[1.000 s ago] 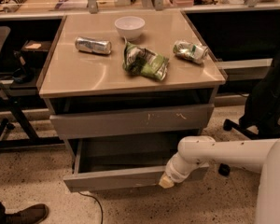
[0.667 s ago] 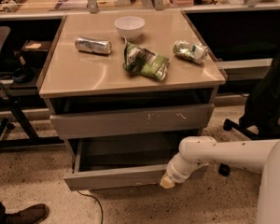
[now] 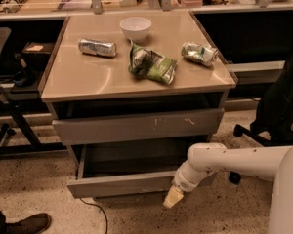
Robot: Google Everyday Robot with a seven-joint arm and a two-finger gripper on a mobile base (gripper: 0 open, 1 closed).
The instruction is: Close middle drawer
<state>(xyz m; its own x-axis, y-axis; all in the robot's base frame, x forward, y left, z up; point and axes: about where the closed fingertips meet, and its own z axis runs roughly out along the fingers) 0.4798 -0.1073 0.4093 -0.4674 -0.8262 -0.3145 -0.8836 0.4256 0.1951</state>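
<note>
Grey middle drawer [image 3: 119, 184] stands pulled out under the table [image 3: 88, 77], gripper [image 3: 173, 197] at its front's right end, grip state untellable; push step seemingly in hand, next needs pressing straight inward.

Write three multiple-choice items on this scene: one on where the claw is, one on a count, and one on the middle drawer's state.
1. Where is the claw?
A) high in the air
B) low, by the right end of the middle drawer front
C) out of view

2. How many cans lie on the cabinet top?
A) one
B) two
C) four

3. The middle drawer is:
A) pulled out
B) fully shut
C) lying on the floor

Answers:
1 B: the claw sits near the floor at the drawer front's right end.
2 B: one lies on each side of the green bag.
3 A: its grey inside shows behind the front.
</note>
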